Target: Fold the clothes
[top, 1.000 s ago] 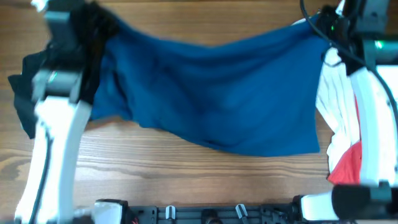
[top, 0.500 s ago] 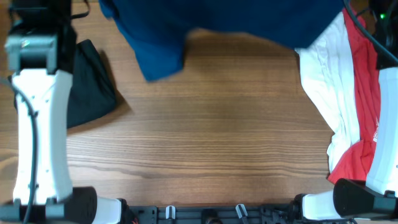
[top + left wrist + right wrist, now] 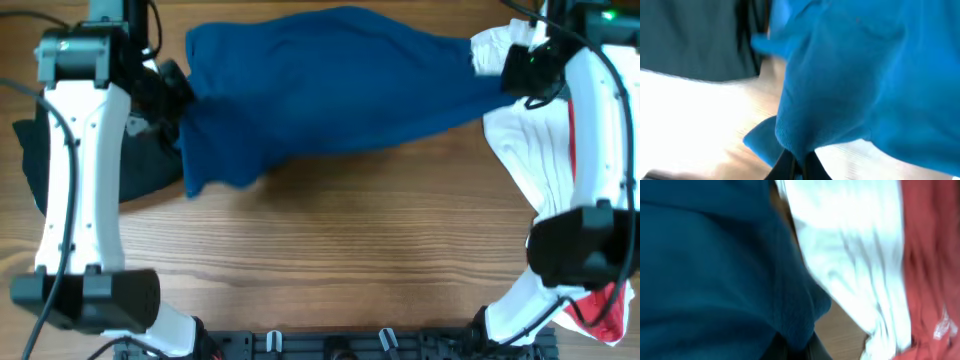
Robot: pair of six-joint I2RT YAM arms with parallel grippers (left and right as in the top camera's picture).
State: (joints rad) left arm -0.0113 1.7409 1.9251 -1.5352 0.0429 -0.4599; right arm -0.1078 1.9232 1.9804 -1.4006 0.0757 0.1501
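Observation:
The clothes: a royal-blue shirt hangs stretched between my two grippers above the far half of the table, with one end drooping at the left. My left gripper is shut on its left edge; in the left wrist view the blue shirt is pinched between the dark fingers. My right gripper is shut on the shirt's right end, and the blue shirt fills the left half of the right wrist view. A black garment lies at the left. A white garment and a red garment lie at the right.
Bare wooden tabletop runs across the near half. My white arms stand along the left side and the right side. A black rail with clips lines the front edge.
The blue shirt was spread wide a second ago, then swung to the far edge. It now hangs gathered and narrower between both grippers, which have come back toward me.

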